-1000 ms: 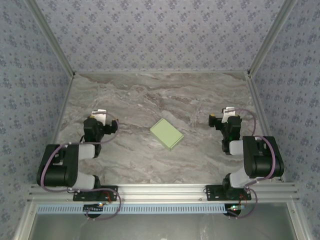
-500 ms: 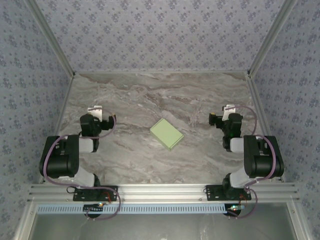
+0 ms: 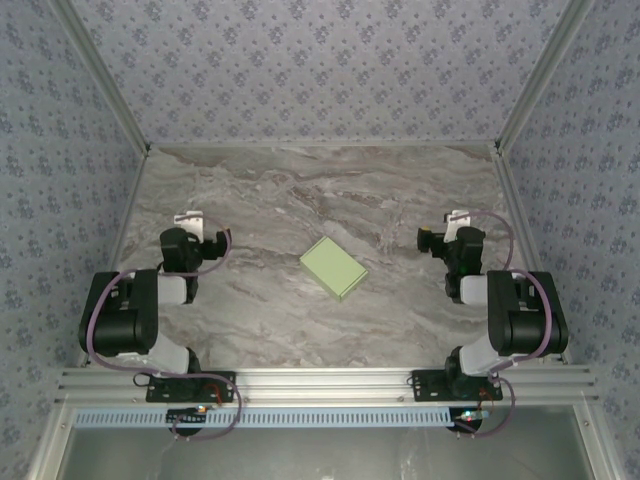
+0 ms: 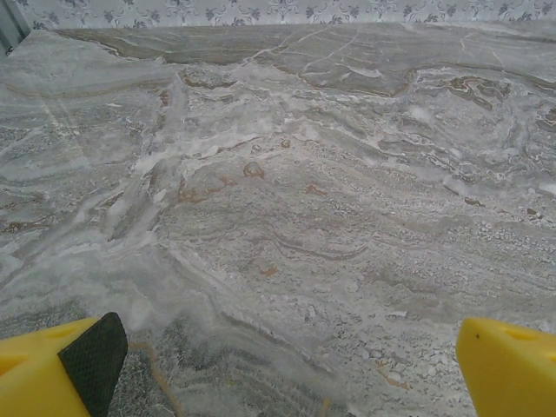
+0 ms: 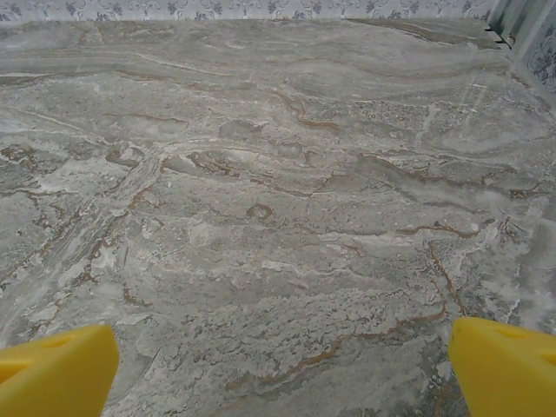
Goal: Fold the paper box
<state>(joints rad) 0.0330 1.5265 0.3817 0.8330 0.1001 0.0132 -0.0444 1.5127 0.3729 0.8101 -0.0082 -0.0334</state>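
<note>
Status: paper box (image 3: 333, 268) lies mid-table (image 3: 300, 190), turned diagonal. It looks like a closed shallow rectangle, and I can make out no loose flaps or tabs from the top view. It is well apart from both arms and roughly centred between them, so either can reach it and neither touches it. I judge the folding done or nearly so; seams are too small to check. Left gripper (image 3: 192, 222) and right gripper (image 3: 457, 222) each sit near their own side wall, elbows folded low over the bases, wrists aimed at the far wall. Wrist views show yellow fingers (image 4: 52, 369) spread wide, jaws released on both arms, bare marble between them.
</note>
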